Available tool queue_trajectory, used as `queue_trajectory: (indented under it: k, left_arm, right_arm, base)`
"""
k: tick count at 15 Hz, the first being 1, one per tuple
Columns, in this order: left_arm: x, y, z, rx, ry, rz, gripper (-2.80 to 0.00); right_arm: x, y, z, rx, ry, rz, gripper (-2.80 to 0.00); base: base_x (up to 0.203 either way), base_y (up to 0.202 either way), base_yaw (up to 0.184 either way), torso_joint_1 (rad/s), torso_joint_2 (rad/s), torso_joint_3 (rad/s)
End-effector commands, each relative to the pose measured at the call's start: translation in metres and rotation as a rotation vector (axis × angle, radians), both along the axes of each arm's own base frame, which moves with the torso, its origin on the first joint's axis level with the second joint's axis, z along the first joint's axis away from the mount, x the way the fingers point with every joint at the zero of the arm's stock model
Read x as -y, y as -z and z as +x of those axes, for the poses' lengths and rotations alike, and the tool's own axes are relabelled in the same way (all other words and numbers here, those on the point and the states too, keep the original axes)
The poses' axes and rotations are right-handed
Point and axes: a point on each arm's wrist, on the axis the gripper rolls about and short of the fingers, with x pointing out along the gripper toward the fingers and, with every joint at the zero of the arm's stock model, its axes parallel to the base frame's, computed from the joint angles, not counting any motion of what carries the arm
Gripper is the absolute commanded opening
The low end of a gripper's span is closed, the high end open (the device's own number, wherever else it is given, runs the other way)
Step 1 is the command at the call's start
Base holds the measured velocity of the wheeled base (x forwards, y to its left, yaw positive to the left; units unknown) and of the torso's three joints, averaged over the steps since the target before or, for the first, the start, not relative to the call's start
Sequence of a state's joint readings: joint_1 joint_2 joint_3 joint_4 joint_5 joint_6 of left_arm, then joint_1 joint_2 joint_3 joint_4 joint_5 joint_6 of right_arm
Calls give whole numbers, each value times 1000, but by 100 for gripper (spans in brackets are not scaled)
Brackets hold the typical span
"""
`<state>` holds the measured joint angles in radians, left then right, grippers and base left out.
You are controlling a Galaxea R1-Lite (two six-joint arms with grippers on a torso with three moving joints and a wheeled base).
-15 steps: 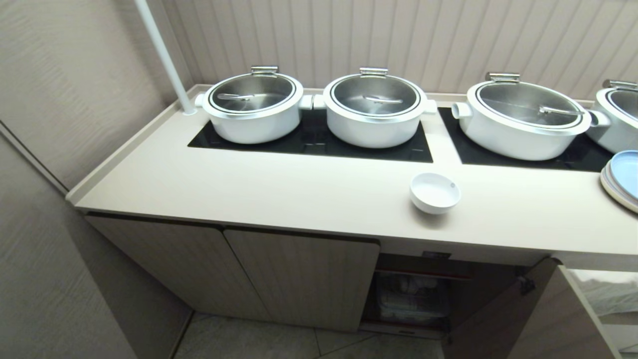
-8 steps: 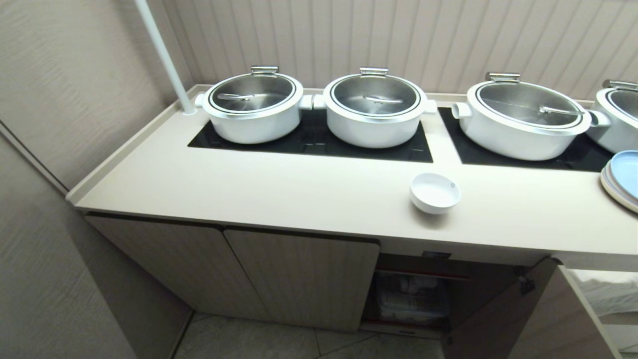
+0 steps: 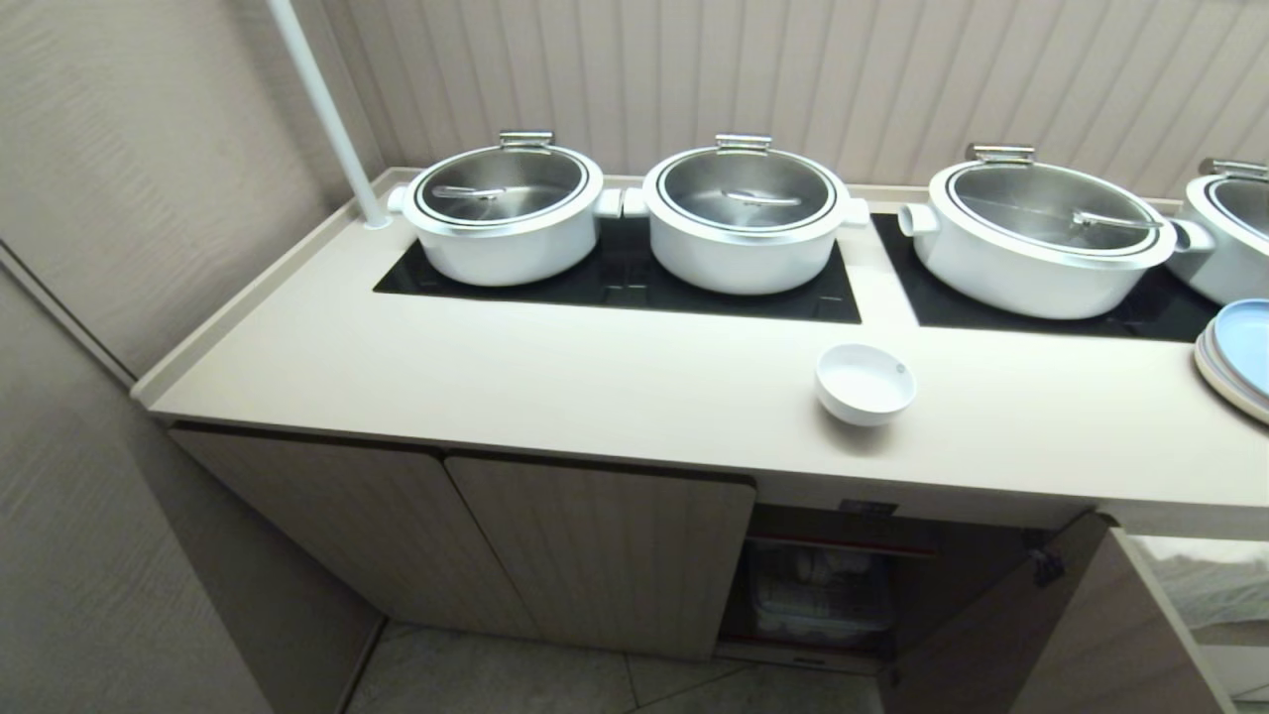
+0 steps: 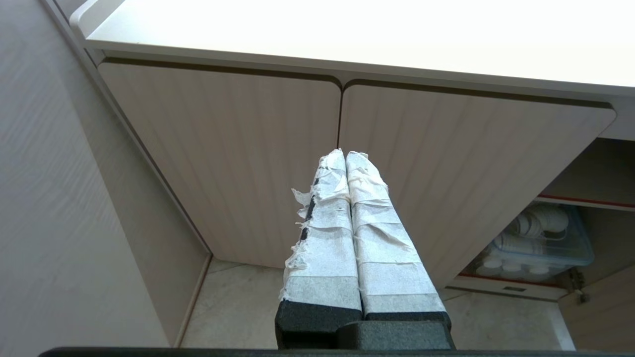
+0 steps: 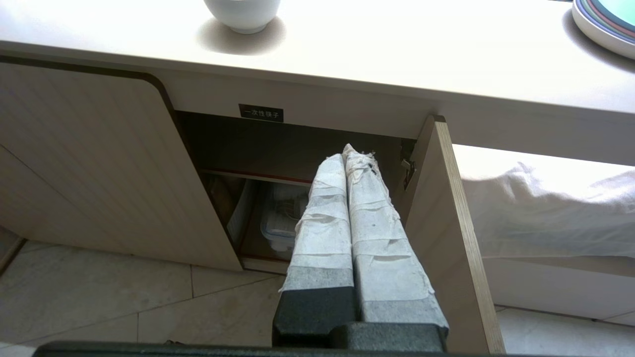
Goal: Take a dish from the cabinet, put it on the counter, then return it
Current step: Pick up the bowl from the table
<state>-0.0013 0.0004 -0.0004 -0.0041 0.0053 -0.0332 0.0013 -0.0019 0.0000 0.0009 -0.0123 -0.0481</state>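
Where the counter (image 3: pixel 555 382) runs cream-white beneath ribbed panelling: dish (image 3: pixel 865 382), white, upright, resting near the front edge, just ahead of the gap between two black hob panels (image 3: pixel 634 278). Four lidded white pots (image 3: pixel 746 218) on the hobs behind. Stacked plates (image 3: pixel 1234 357) at far right. Below, cabinet (image 3: pixel 496 540), two doors closed, the right-hand door (image 5: pixel 446 233) swung open onto a red-edged shelf and a clear storage tub (image 4: pixel 538 240) of white crockery. Left gripper (image 4: pixel 345 154) low before the closed doors, taped fingers pressed together, empty. Right gripper (image 5: pixel 353 151) before the open compartment, fingers likewise pressed together, empty.
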Motion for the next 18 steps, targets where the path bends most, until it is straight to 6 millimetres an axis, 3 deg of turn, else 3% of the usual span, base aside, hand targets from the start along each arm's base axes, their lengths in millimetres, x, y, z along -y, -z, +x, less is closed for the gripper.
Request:
queue_trajectory:
  k: [1, 18]
  left_arm:
    - [0, 0, 0, 1, -1, -1, -280]
    - [0, 0, 0, 0, -1, -1, -280]
  right_arm:
    - [0, 0, 0, -2, 0, -1, -280]
    - [0, 0, 0, -3, 0, -1, -280]
  base:
    - [0, 0, 0, 0, 0, 0]
    - [0, 0, 0, 0, 0, 0]
